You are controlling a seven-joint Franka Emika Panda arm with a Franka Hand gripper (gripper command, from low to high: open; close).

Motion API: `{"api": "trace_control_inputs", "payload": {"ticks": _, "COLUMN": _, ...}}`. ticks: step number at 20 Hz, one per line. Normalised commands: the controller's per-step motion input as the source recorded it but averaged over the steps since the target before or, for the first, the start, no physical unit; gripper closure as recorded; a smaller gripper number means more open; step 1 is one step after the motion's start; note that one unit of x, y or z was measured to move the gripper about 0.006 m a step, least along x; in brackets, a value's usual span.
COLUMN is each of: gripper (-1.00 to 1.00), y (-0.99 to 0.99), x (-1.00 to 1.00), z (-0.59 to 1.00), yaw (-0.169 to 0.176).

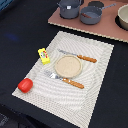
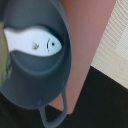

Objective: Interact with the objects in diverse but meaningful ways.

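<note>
The wrist camera looks straight down into a dark grey pot (image 2: 37, 60), so the end effector is directly above it. Inside this pot lies a white toy fish (image 2: 34, 42) with a small dark eye and mouth mark. The pot stands on a pinkish-brown board (image 2: 85, 45), and one thin handle loop (image 2: 50, 116) reaches out past the board's edge over the dark table. The gripper itself does not appear in either view, so I cannot tell if its fingers are spread or pressed together.

In the exterior view, the arm is not visible. Two dark grey pots stand on the board (image 1: 65, 21) at the far side: one with side handles (image 1: 69, 8) and, just beside it, one with a long handle (image 1: 92, 14). The one with side handles is under the wrist camera.

The other objects are well apart from the pots, on a pale striped placemat (image 1: 95, 65). A round tan plate (image 1: 67, 65) is in its middle. A knife with a brown handle (image 1: 77, 56) lies beyond the plate and a fork with a brown handle (image 1: 66, 80) lies on the near side of it. The yellow block with red marks (image 1: 44, 55) is at the exterior view's left of the plate, and the red tomato (image 1: 25, 85) sits near the mat's corner.
</note>
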Motion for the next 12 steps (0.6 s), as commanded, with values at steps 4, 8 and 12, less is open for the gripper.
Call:
{"api": "trace_control_inputs", "payload": {"ticks": 4, "gripper": -1.0, "y": 0.03, "x": 0.73, "z": -0.1, "yaw": -0.115}}
{"api": "trace_control_inputs", "payload": {"ticks": 8, "gripper": -1.0, "y": 0.08, "x": 0.63, "z": -0.2, "yaw": -0.092}}
{"api": "trace_control_inputs", "payload": {"ticks": 12, "gripper": -1.0, "y": 0.05, "x": 0.43, "z": -0.22, "yaw": -0.074}}
